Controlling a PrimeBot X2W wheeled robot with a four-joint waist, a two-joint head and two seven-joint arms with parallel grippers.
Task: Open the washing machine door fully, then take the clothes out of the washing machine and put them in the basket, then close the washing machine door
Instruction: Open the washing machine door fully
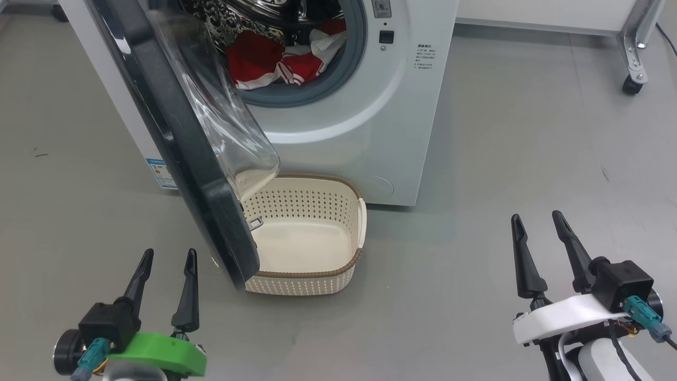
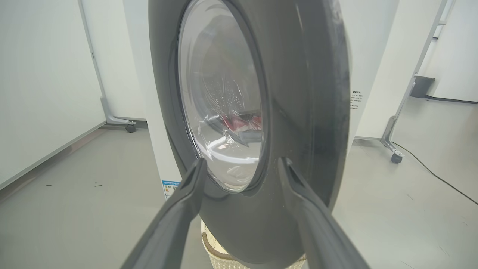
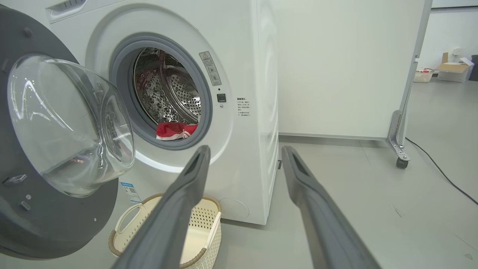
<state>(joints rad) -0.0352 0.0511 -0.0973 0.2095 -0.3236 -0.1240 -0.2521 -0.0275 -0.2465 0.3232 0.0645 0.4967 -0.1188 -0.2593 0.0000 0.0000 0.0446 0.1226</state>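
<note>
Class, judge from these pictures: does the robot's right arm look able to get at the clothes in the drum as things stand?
Probably yes. The washing machine door stands swung out left of the opening, so nothing lies between the open right gripper and the clothes; the basket sits lower.

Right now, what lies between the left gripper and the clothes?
The washing machine door: the left wrist view shows the left gripper facing its glass, the clothes behind it.

Bright even light, sharp, wide-angle edge distortion
</note>
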